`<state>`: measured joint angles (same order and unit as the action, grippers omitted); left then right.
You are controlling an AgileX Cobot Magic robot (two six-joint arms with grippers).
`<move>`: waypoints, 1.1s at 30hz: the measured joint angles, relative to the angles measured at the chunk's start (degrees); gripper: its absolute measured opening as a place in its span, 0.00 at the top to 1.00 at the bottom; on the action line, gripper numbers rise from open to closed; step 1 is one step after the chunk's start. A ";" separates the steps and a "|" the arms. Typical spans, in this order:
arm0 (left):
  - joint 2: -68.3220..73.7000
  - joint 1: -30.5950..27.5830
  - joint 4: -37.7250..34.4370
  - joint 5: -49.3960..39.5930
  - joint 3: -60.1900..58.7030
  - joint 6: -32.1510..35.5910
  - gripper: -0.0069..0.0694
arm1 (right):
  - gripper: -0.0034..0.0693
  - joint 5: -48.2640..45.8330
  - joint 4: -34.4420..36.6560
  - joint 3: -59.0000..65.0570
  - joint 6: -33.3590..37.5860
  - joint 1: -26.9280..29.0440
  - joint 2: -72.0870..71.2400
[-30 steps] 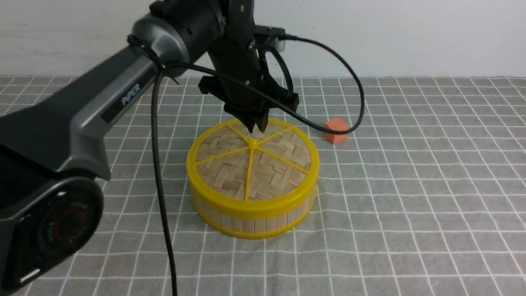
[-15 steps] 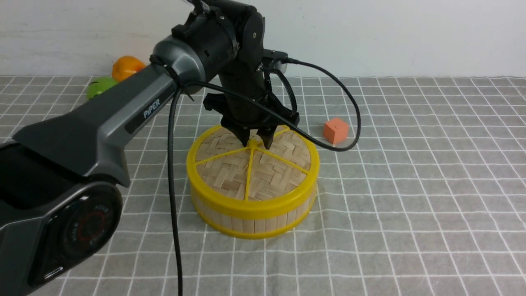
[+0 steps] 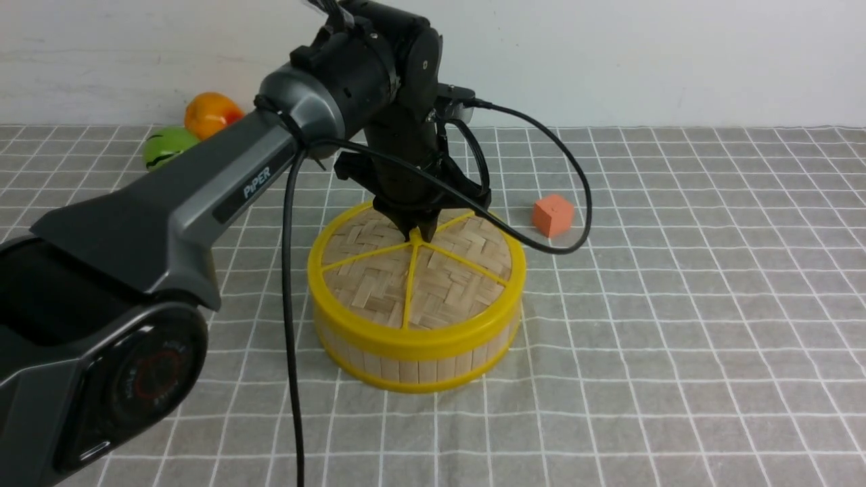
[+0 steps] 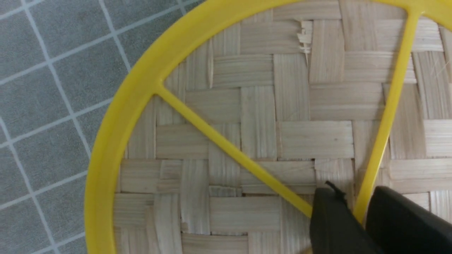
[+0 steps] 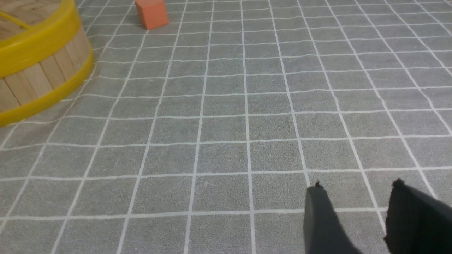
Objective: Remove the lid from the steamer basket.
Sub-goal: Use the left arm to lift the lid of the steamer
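Note:
The lid [image 3: 406,277], a woven bamboo disc with a yellow rim and yellow spokes, sits flat on the steamer basket [image 3: 419,368], a slat-walled tub on the grey checked cloth. My left gripper [image 3: 417,232] points down at the lid's centre, and its fingers are shut on the knob where the spokes meet. In the left wrist view the lid [image 4: 247,106] fills the frame, and the left gripper [image 4: 356,208] pinches a yellow spoke end. My right gripper [image 5: 356,187] is open and empty, low over bare cloth and well away from the basket [image 5: 39,77].
An orange cube [image 3: 553,215] lies on the cloth behind and right of the basket; it also shows in the right wrist view [image 5: 152,13]. An orange fruit [image 3: 211,113] and a green one [image 3: 168,147] lie at the back left. The left arm's black cable [image 3: 291,304] hangs in front.
My left gripper came straight down to the lid's centre. The fingers, apart around the knob half a second ago, have closed on it. The lid has not moved.

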<state>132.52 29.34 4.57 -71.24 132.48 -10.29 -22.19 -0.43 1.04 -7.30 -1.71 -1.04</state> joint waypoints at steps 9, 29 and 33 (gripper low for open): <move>-0.09 0.09 0.80 0.06 -0.05 -0.74 0.53 | 0.62 0.00 0.05 0.00 0.00 0.00 0.00; -1.66 -0.08 -0.13 0.00 -0.12 -3.84 0.55 | 0.62 0.00 0.05 0.00 0.00 0.00 0.00; -1.73 -0.08 -0.99 0.08 -0.40 -4.01 0.49 | 0.62 0.00 0.05 0.00 0.00 0.00 0.00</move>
<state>130.79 29.26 3.57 -71.16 132.08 -14.30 -22.19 -0.38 1.04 -7.30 -1.71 -1.04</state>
